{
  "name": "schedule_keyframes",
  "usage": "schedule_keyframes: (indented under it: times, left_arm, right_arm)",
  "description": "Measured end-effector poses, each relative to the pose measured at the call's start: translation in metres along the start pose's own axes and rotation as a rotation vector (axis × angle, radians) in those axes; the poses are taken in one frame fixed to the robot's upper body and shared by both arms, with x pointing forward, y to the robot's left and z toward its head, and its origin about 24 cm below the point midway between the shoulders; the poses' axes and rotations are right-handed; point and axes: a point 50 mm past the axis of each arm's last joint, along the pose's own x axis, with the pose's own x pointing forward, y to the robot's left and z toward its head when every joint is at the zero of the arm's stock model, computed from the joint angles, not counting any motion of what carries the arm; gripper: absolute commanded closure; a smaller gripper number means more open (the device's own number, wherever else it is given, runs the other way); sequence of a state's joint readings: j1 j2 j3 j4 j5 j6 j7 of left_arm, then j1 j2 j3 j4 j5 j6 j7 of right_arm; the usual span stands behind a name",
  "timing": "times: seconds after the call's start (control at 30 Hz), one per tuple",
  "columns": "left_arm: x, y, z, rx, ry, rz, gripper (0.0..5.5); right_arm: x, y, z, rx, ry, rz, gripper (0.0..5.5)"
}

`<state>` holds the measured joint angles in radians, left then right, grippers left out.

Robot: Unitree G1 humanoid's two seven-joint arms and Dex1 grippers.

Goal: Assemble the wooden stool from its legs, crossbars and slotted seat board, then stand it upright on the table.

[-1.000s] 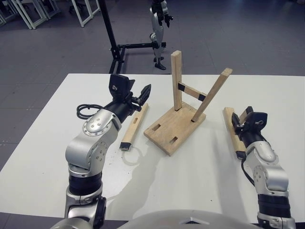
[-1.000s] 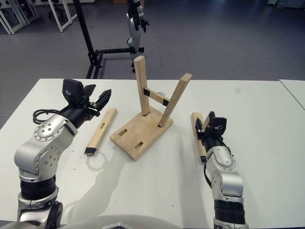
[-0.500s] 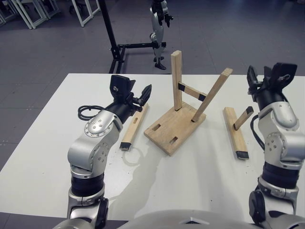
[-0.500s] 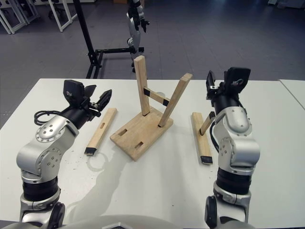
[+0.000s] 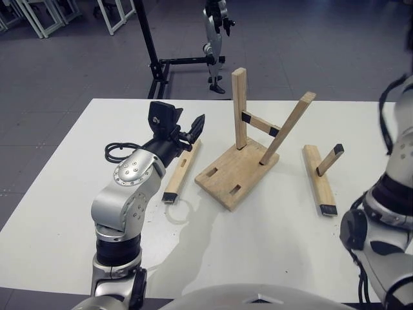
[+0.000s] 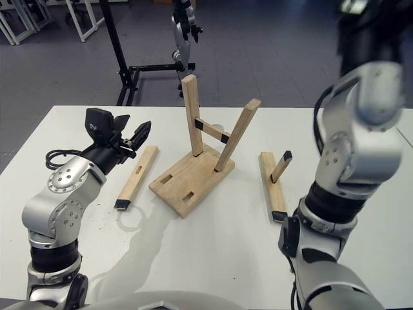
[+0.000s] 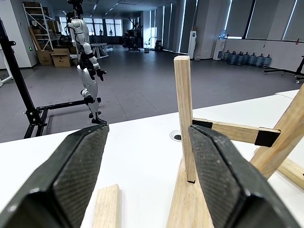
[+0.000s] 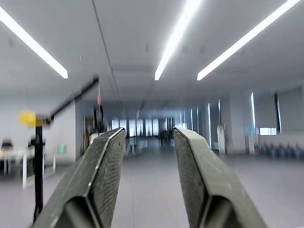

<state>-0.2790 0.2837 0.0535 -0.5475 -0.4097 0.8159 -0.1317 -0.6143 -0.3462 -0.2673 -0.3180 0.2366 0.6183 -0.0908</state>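
- Step: mid-assembly, first leg pair in, second pair not yet fitted.
- Seat board (image 5: 236, 173) flat on worktop (image 5: 271, 245), underside up, mid-scene.
- Two legs planted along its far side: upright leg (image 5: 239, 106) and leaning leg (image 5: 288, 127), with crossbar (image 5: 260, 124) joining them.
- Near slots (image 5: 234, 190) open, nothing in them.
- Left loose leg (image 5: 181, 170) flat on worktop just beside seat board, mortise facing up, no crossbar in it.
- Right loose leg (image 5: 319, 179) flat on worktop on the other side, apart from seat board, with short crossbar (image 5: 330, 159) stuck in it and angled up.
- Left end effector (image 5: 192, 128) released, fingers spread, nothing between; hovering over far end of left loose leg, close, apparently not touching.
- Right end effector (image 8: 148, 133) released too, empty, held high above worktop, facing ceiling lights (image 8: 178, 35); well apart from every part.
- Likely next: bring right end effector back down toward right loose leg. Cannot tell whether left loose leg should go to short crossbar or to a near slot first.
- Calls for a grip away from the mortise, leg end squared to its slot, and a straight push down.
- Also calls for right arm brought down to steady seat board or fetch right loose leg.
- Risk: a knock to leaning leg could tip the planted pair.
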Motion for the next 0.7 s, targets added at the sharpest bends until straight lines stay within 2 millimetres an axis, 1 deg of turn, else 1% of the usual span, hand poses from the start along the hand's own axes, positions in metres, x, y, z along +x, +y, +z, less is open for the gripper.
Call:
schedule_keyframes:
  times: [0.03, 0.07, 0.1, 0.17, 0.2, 0.27, 0.33, 0.37, 0.4, 0.43, 0.47, 0.5, 0.53, 0.6, 0.63, 0.7]
  left_arm:
    - [0.000, 0.000, 0.000, 0.000, 0.001, -0.001, 2.39]
    - [0.000, 0.000, -0.001, -0.001, 0.005, -0.003, 2.39]
    - [0.002, 0.001, -0.002, -0.003, 0.013, -0.010, 2.39]
    - [0.002, 0.001, 0.000, 0.002, 0.004, -0.013, 2.39]
    - [0.002, 0.002, 0.000, 0.002, 0.007, -0.012, 2.39]
    - [0.002, 0.000, -0.001, -0.004, 0.004, -0.016, 2.39]
    - [0.003, -0.002, -0.001, -0.010, -0.001, -0.023, 2.39]
    - [0.004, -0.004, -0.001, -0.012, -0.005, -0.027, 2.39]
    - [0.004, -0.004, -0.001, -0.011, -0.007, -0.025, 2.39]
    - [0.004, -0.003, -0.001, -0.008, -0.007, -0.020, 2.39]
    - [0.004, -0.004, -0.001, -0.007, -0.007, -0.018, 2.39]
    - [0.003, -0.003, -0.001, -0.003, -0.008, -0.014, 2.39]
    - [0.003, -0.004, 0.000, -0.003, -0.011, -0.014, 2.39]
    - [0.001, -0.005, 0.000, -0.003, -0.018, -0.011, 2.39]
    - [0.000, -0.006, 0.000, -0.008, -0.019, -0.009, 2.39]
    - [-0.003, -0.006, -0.005, -0.019, -0.008, 0.011, 2.39]
  right_arm:
    - [-0.011, -0.001, -0.049, -0.014, 0.194, 0.004, 3.65]
    - [-0.034, -0.003, -0.103, -0.027, 0.404, 0.003, 3.65]
    - [-0.046, -0.002, -0.116, -0.038, 0.410, 0.012, 3.65]
    - [-0.057, 0.001, -0.123, -0.027, 0.409, 0.013, 3.65]
    - [-0.060, 0.004, -0.123, -0.005, 0.392, 0.011, 3.65]
    - [-0.060, 0.010, -0.121, 0.050, 0.379, 0.000, 3.65]
    - [-0.054, 0.015, -0.112, 0.106, 0.364, 0.000, 3.65]
    - [-0.049, 0.017, -0.105, 0.144, 0.359, 0.010, 3.65]
    - [-0.043, 0.018, -0.091, 0.157, 0.312, 0.016, 3.65]
    - [-0.028, 0.020, -0.056, 0.165, 0.179, 0.030, 3.45]
    - [-0.021, 0.021, -0.031, 0.172, 0.085, 0.041, 3.31]
    - [-0.018, 0.022, -0.009, 0.178, 0.010, 0.053, 3.05]
    - [-0.018, 0.022, 0.007, 0.173, -0.029, 0.066, 3.02]
    - [-0.024, 0.018, 0.012, 0.154, 0.003, 0.070, 2.56]
    - [-0.029, 0.015, 0.010, 0.141, 0.036, 0.067, 2.27]
    - [-0.053, 0.001, -0.012, 0.083, 0.198, 0.039, 1.89]
